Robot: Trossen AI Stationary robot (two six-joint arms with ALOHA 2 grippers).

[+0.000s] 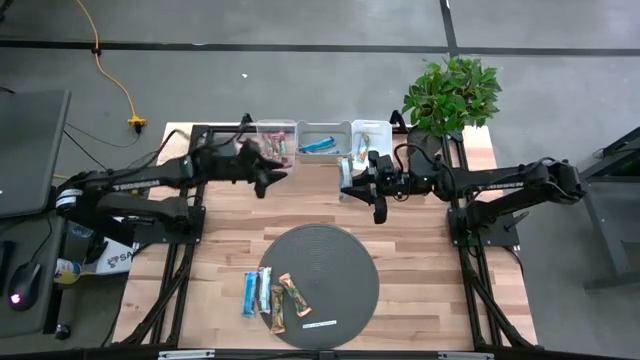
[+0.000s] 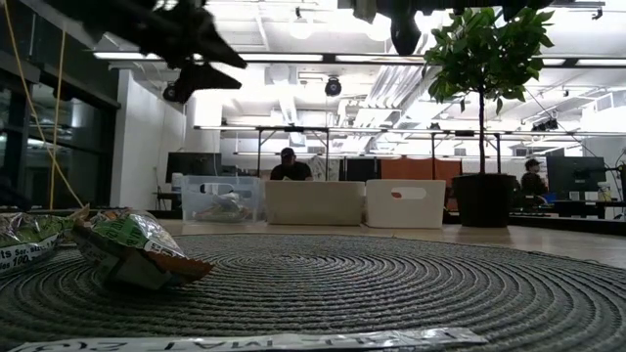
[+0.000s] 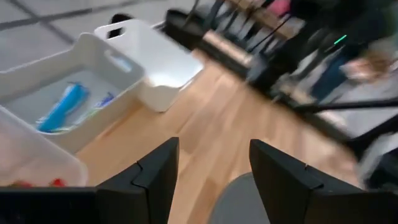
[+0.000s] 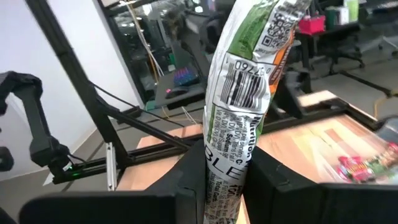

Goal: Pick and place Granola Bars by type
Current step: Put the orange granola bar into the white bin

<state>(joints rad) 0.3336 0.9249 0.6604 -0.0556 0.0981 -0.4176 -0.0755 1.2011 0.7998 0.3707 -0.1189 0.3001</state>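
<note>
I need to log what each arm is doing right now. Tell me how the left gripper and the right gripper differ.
The left gripper is open and empty; the right gripper is shut on a granola bar with a green, orange and white wrapper, which stands up between its fingers.

The left gripper hangs beside the clear bin; the right gripper hangs in front of the white bin at the right end of the row.

Both hang above the table, not over the round mat.

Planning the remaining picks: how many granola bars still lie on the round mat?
4 granola bars, side by side at the round mat's front-left edge. Others may hide beneath.
</note>
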